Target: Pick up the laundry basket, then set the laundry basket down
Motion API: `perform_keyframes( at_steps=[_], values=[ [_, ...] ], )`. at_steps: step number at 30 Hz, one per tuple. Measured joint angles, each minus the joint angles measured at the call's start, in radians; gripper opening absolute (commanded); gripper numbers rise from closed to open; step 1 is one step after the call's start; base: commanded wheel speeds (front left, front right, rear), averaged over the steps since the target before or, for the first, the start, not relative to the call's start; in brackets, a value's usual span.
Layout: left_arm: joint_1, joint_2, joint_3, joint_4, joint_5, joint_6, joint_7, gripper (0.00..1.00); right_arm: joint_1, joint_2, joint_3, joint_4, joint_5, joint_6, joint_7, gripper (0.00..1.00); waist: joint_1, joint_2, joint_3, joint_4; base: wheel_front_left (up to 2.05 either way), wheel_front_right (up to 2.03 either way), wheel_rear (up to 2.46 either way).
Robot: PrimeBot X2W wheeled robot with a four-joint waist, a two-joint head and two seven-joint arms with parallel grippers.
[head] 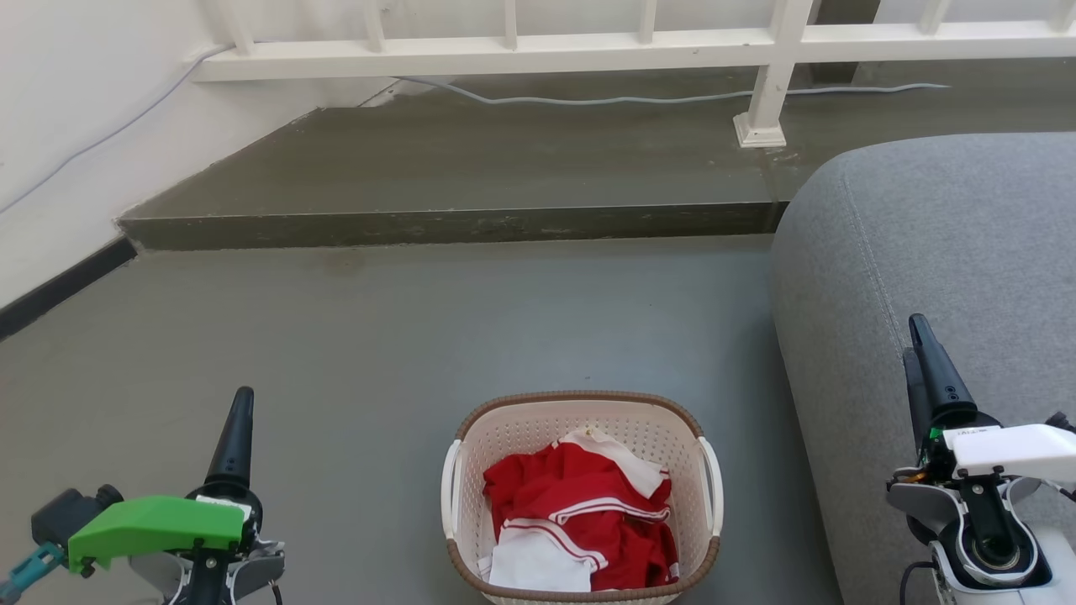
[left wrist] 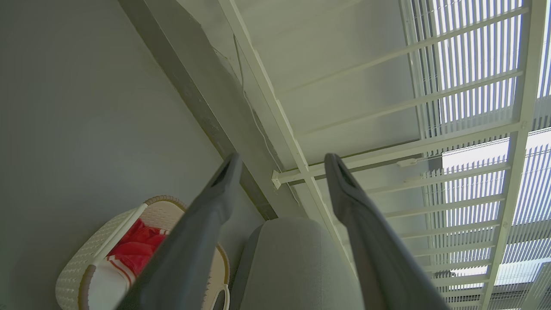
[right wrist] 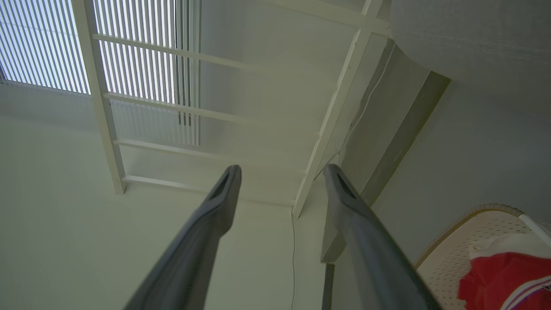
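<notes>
laundry basket (head: 580, 395): on floor (head: 378, 336) between both jaws, untouched
left gripper (left wrist: 282, 161): jaws spread, empty
right gripper (right wrist: 282, 170): same deal

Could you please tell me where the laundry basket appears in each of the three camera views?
Head view: laundry basket at bottom centre, on the floor.
Left wrist view: lower left.
Right wrist view: lower right corner, cut by the edge.
Shared landmark: the white railing, beyond it in all three.
</notes>
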Motion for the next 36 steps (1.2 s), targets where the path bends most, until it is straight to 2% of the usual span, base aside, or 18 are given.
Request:
perform_keyframes(
  at_steps=[9,19,27,36],
  values=[
    [-0.010,0.010,-0.023,-0.021,0.158,0.000,-0.029,1.00,-0.002,-0.027,0.041,-0.015,-0.100,0.000,-0.034,1.00,0.0000,0.0000,0.002,-0.001,0.00,0.00,0.00],
    [-0.012,0.013,-0.057,-0.028,0.355,0.001,-0.068,1.00,-0.024,-0.062,0.066,-0.044,-0.284,0.001,-0.069,1.00,0.0000,0.0000,0.004,-0.003,0.00,0.00,0.00],
    [-0.013,0.013,-0.067,-0.048,0.508,0.022,-0.092,1.00,-0.025,-0.082,0.059,-0.050,-0.459,0.000,-0.096,1.00,0.0000,0.0000,0.005,-0.006,0.00,0.00,0.00],
    [-0.015,0.012,-0.091,-0.060,0.643,0.025,-0.127,1.00,-0.024,-0.080,0.063,-0.051,-0.606,-0.010,-0.128,1.00,0.0000,0.0000,0.006,-0.004,0.00,0.00,0.00]
  ],
)
